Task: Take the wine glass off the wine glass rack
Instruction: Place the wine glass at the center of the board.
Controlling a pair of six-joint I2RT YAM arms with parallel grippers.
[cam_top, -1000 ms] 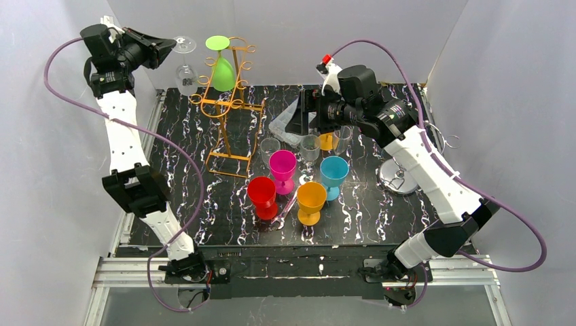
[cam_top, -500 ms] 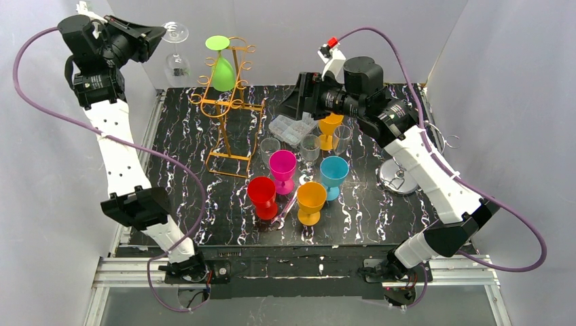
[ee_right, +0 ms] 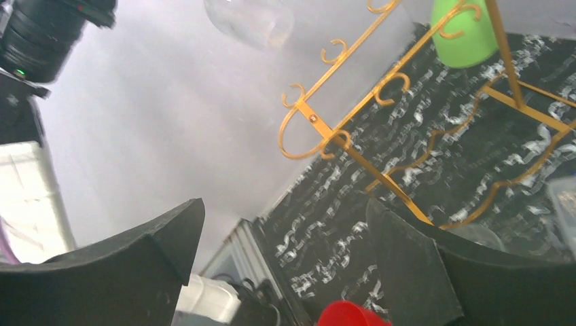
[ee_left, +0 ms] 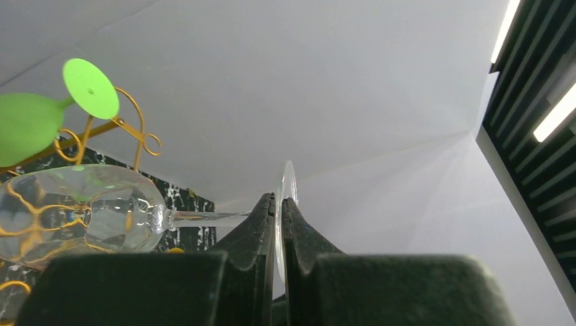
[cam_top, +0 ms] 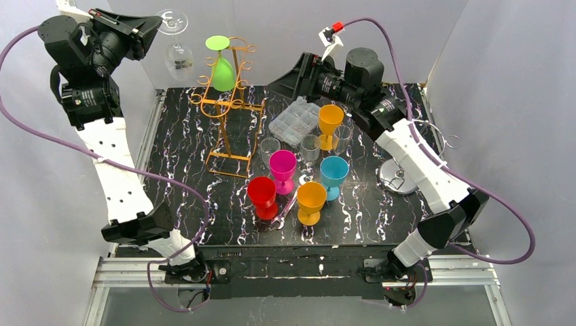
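Observation:
A clear wine glass (cam_top: pixel 178 60) hangs upside down in the air, left of the gold wine glass rack (cam_top: pixel 227 115) and free of it. My left gripper (cam_top: pixel 155 26) is shut on the rim of its foot. In the left wrist view the thin foot (ee_left: pixel 288 193) stands edge-on between the closed fingers of the left gripper (ee_left: pixel 280 204), and the bowl (ee_left: pixel 81 214) lies to the left. A green glass (cam_top: pixel 221 66) still hangs on the rack. My right gripper (cam_top: pixel 291 76) is open and empty, right of the rack, facing the rack (ee_right: pixel 339 136).
Several coloured goblets stand mid-table: red (cam_top: pixel 262 193), magenta (cam_top: pixel 282 166), orange (cam_top: pixel 311 198), blue (cam_top: pixel 333 171). Behind them are clear glasses (cam_top: pixel 310 146), another orange goblet (cam_top: pixel 331 119) and a clear plastic box (cam_top: pixel 294 121). A silver stand (cam_top: pixel 401 178) sits at the right edge.
My left arm has risen and drawn back to the left, carrying the clear glass farther from the rack. My right arm has lifted and swung its open gripper left toward the rack.

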